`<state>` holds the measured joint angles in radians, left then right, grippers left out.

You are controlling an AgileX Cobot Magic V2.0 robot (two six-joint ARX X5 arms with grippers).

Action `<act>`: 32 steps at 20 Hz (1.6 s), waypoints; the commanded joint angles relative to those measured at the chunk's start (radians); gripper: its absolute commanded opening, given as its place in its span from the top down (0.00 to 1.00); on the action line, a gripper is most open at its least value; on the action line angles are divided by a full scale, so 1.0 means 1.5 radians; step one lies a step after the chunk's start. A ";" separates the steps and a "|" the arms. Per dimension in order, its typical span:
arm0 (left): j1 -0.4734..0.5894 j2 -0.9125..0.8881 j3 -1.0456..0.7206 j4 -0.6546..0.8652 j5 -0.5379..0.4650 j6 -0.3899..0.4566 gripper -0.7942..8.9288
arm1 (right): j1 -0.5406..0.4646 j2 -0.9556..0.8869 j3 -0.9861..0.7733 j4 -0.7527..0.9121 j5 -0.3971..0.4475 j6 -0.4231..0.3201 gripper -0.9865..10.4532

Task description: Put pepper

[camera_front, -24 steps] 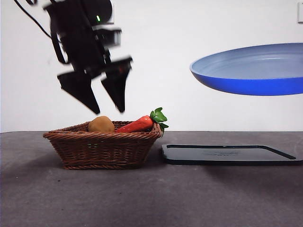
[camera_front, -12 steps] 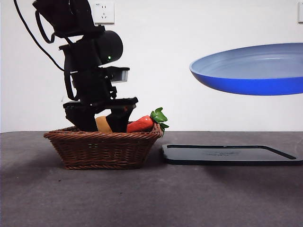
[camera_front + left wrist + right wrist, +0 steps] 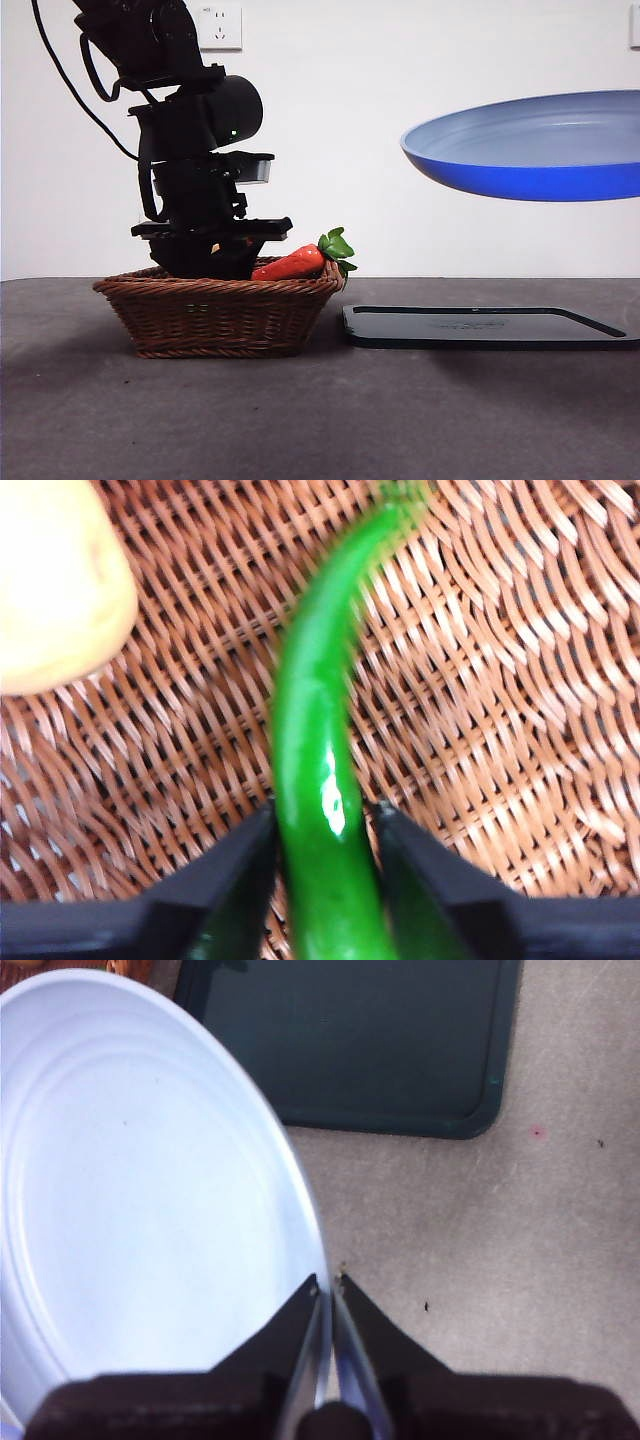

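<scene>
The pepper (image 3: 320, 750), long, glossy and green, lies on the wicker floor of the basket (image 3: 500, 680). My left gripper (image 3: 325, 830) is closing on it, one black jaw at each side of its thick end. In the front view the left gripper (image 3: 215, 262) is sunk inside the brown basket (image 3: 215, 315), whose wall hides the pepper. My right gripper (image 3: 327, 1285) is shut on the rim of a blue plate (image 3: 140, 1190), held in the air at the right (image 3: 530, 150).
A yellow-brown potato (image 3: 55, 580) sits in the basket beside the pepper. A red-orange vegetable with green leaves (image 3: 292, 264) leans on the basket's right rim. A dark flat board (image 3: 480, 327) lies on the grey table under the plate.
The left arm dropped from above the basket down into it, and its jaws went from wide open to closing around the pepper. The plate and right arm stayed still.
</scene>
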<state>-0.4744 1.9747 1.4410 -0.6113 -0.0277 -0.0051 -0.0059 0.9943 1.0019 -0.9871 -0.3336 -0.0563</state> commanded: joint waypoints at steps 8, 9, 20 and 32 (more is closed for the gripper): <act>-0.005 -0.065 0.013 -0.022 0.001 -0.017 0.78 | 0.000 0.007 0.012 0.014 -0.005 0.004 0.91; -0.005 -0.084 0.013 -0.026 0.002 -0.017 0.78 | 0.000 0.012 0.012 0.015 -0.005 0.005 0.91; -0.098 -0.242 0.013 -0.074 0.160 -0.065 0.78 | 0.087 0.243 0.012 0.137 -0.058 0.151 0.91; -0.196 -0.116 0.013 -0.051 0.099 -0.036 0.78 | 0.159 0.288 0.012 0.168 -0.058 0.209 0.91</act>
<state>-0.7559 1.7878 1.4448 -0.7010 0.1207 -0.0711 0.2291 1.4162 1.0019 -0.7406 -0.4152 0.2481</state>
